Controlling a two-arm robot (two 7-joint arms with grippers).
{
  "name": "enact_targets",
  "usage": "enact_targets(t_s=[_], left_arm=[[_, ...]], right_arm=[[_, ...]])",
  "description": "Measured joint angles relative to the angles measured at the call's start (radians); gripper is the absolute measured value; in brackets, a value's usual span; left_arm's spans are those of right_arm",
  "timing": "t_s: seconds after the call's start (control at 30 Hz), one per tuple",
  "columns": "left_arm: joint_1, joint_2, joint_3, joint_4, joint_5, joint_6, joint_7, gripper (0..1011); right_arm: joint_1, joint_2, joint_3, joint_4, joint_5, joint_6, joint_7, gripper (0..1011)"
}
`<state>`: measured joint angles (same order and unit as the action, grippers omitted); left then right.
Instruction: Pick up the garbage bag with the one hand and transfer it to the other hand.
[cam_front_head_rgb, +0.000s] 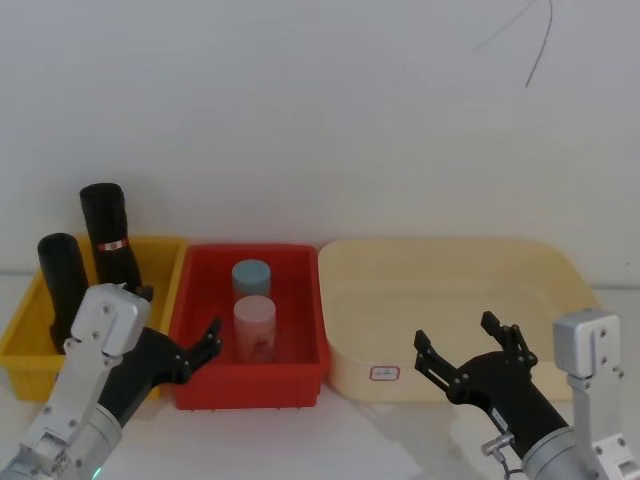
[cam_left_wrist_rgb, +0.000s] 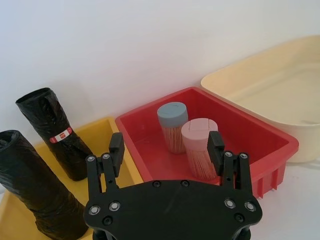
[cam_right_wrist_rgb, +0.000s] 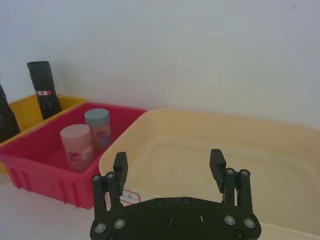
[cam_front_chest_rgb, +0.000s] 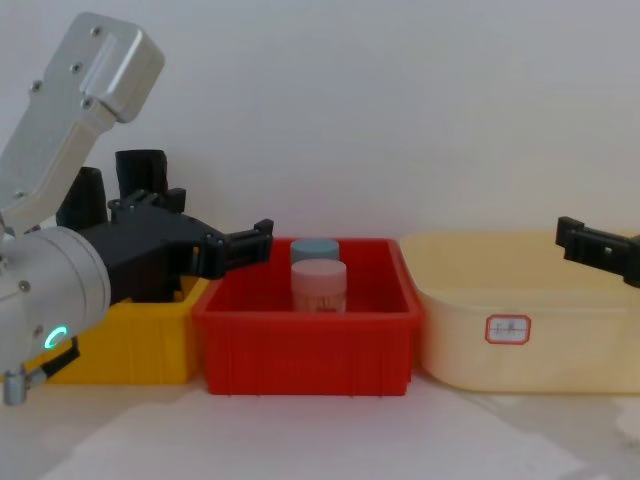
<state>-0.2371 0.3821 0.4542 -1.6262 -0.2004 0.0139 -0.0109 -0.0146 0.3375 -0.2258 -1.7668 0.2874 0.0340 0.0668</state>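
My left claw (cam_left_wrist_rgb: 166, 150) hangs released, fingers spread wide, by the yellow bin (cam_front_head_rgb: 20, 335). The plain garbage bag (cam_front_head_rgb: 62, 285) stands upright there at my ten o'clock, nearer me than the labelled roll (cam_front_head_rgb: 108, 235). My right claw (cam_front_head_rgb: 455, 338) hovers released at four o'clock by the cream tub (cam_front_head_rgb: 450, 248), I judge to receive the bag.

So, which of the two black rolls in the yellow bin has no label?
The front garbage bag roll, nearer the robot, is plain matte black. The rear roll, standing behind it in the yellow bin, wears a red-and-white band.
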Motion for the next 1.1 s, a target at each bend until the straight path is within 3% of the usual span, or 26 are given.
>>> enact_targets(t_s=[0.67, 1.1], left_arm=[[0.009, 0.011, -0.012, -0.022, 0.000, 0.011, -0.001, 1001], [0.060, 0.067, -0.102, -0.079, -0.042, 0.048, -0.007, 1001]], right_arm=[[0.000, 0.000, 0.000, 0.000, 0.000, 0.000, 0.000, 1001], [0.000, 0.000, 0.000, 0.000, 0.000, 0.000, 0.000, 1002]])
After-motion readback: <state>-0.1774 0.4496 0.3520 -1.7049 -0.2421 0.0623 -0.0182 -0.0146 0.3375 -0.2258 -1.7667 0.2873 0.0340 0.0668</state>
